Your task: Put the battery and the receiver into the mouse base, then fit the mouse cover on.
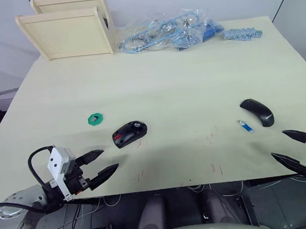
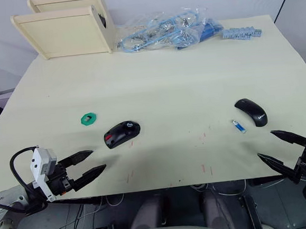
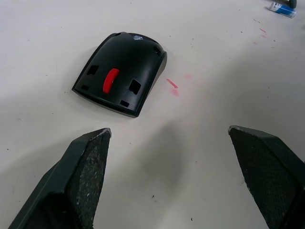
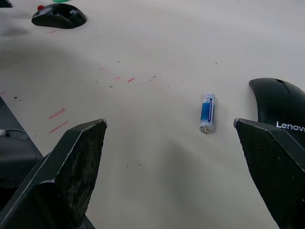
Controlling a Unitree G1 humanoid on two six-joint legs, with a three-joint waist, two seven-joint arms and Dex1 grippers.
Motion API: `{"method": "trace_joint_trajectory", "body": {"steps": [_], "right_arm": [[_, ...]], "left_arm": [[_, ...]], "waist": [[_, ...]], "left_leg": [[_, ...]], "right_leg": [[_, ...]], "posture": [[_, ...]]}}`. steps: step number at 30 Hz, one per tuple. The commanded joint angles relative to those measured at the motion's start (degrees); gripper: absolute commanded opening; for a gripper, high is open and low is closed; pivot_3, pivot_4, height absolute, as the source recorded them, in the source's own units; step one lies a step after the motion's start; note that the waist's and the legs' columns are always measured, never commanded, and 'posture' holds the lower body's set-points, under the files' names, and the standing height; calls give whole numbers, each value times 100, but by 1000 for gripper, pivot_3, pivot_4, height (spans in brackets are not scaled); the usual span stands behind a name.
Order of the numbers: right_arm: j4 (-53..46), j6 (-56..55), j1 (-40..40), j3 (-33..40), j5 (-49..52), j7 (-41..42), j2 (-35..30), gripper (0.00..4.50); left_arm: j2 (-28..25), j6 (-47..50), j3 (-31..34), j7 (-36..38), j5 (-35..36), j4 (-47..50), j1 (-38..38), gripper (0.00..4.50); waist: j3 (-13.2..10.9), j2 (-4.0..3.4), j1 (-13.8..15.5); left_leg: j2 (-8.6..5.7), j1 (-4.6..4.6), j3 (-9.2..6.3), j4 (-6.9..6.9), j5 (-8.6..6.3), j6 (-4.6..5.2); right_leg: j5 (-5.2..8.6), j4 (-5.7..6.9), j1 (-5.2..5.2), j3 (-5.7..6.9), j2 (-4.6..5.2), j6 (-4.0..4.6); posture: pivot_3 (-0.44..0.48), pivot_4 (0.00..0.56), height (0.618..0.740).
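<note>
The black mouse base (image 1: 129, 133) with red parts lies on the table at centre left, also close ahead in the left wrist view (image 3: 121, 74). My left gripper (image 1: 103, 164) is open, just short of it near the front edge. The small blue battery (image 1: 245, 126) lies at the right beside the glossy black mouse cover (image 1: 258, 111). In the right wrist view the battery (image 4: 207, 113) and the cover (image 4: 279, 105) lie ahead of my open right gripper (image 1: 289, 146). A green disc (image 1: 95, 118) with a tiny grey receiver in it sits left of the base.
Two pale wooden boxes (image 1: 68, 30) stand at the back left. A bag of blue cables (image 1: 162, 31) and a blue-grey strip (image 1: 242, 33) lie along the far edge. Faint red marks (image 1: 210, 136) dot the table (image 1: 166, 81) near the front.
</note>
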State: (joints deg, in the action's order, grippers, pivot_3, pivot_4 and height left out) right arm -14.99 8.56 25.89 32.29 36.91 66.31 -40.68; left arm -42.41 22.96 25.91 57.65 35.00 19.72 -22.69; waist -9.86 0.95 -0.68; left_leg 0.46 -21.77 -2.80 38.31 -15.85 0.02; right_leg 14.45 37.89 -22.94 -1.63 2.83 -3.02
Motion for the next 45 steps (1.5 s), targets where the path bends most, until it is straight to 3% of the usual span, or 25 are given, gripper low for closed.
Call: {"method": "trace_joint_trajectory", "body": {"steps": [1,15,24,34,45], "right_arm": [[-138,-56,-59,68,85,-24,32,4497],[-1704,464,-766,-643,691,-340,-31,4497],[-2462,717,-884,-864,908,-598,-138,4497],[-3657,946,-425,-1063,954,-1461,-24,4497],[-4214,1387,-893,-1802,853,-2558,-80,4497]], "left_arm": [[-116,29,135,-8,104,198,129,4215],[-1004,93,-82,912,173,-747,1490,4215],[-1385,-408,-1032,1587,-587,-1879,2701,4215],[-1217,-909,-2058,1978,-1331,-2897,3926,4215],[-934,-1388,-2619,2139,-1837,-3428,4398,4215]], "waist": [[0,0,0],[0,-2,-6],[-2,2,-1],[-6,11,-20],[-5,15,-9]], "left_leg": [[0,0,0,0,0,0],[-1,-1,-3,0,0,0],[-4,-2,-7,1,0,0],[-4,-4,-10,4,1,0],[-5,-8,-15,6,1,1]], "right_leg": [[0,0,0,0,0,0],[-1,3,-1,4,-2,-1],[-1,4,-2,8,-2,-1],[-2,9,-3,9,-2,-2],[-2,10,-4,14,-3,-2]], "posture": [[0,150,740],[0,150,740],[0,150,740],[0,150,740],[0,150,740]]}}
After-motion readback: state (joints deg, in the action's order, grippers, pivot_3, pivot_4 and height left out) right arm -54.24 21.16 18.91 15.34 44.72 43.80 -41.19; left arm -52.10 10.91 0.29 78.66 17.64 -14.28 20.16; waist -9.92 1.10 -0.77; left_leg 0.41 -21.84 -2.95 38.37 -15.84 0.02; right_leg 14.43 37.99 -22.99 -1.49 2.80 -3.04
